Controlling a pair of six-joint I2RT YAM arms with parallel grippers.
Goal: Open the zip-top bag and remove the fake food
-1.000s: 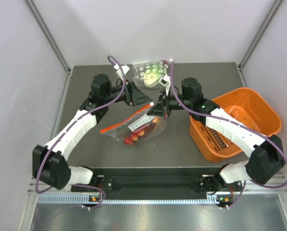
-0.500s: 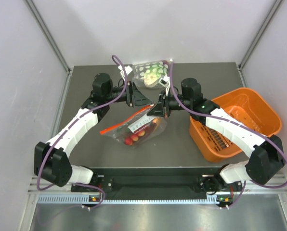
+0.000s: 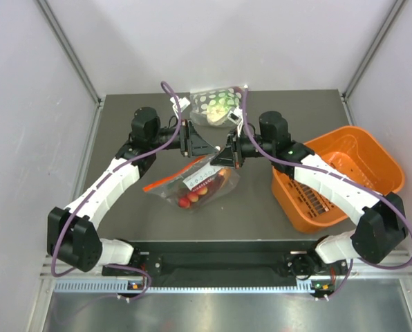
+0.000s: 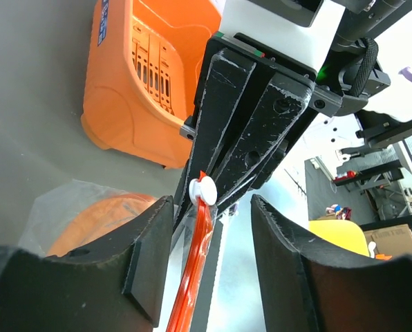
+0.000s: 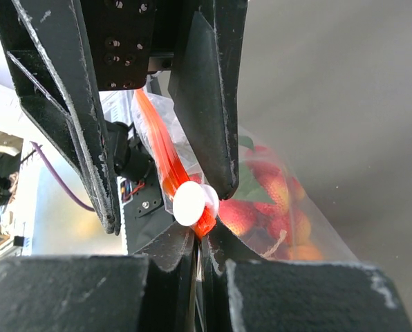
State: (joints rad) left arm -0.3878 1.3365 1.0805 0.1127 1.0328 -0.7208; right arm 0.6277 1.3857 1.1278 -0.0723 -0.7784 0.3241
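Your zip-top bag (image 3: 195, 181) mid-worktop (image 3: 254, 214) with fake food (image 3: 191, 199) inside, right tool (image 5: 200, 238) clamped on its red zip strip (image 5: 157, 142), left tool (image 4: 211, 207) parted around that strip, orange basket (image 3: 372, 155) at right, spotted-contents bag (image 3: 216, 104) at far edge, pale walls (image 3: 227, 41) behind.

At the centre of the frame we see the zip-top bag (image 3: 192, 185) held up by the right gripper, the fake food (image 3: 194, 196) inside it. A second bag (image 3: 216, 104) lies at upper centre, behind it; a basket (image 3: 294, 203) stands at right.
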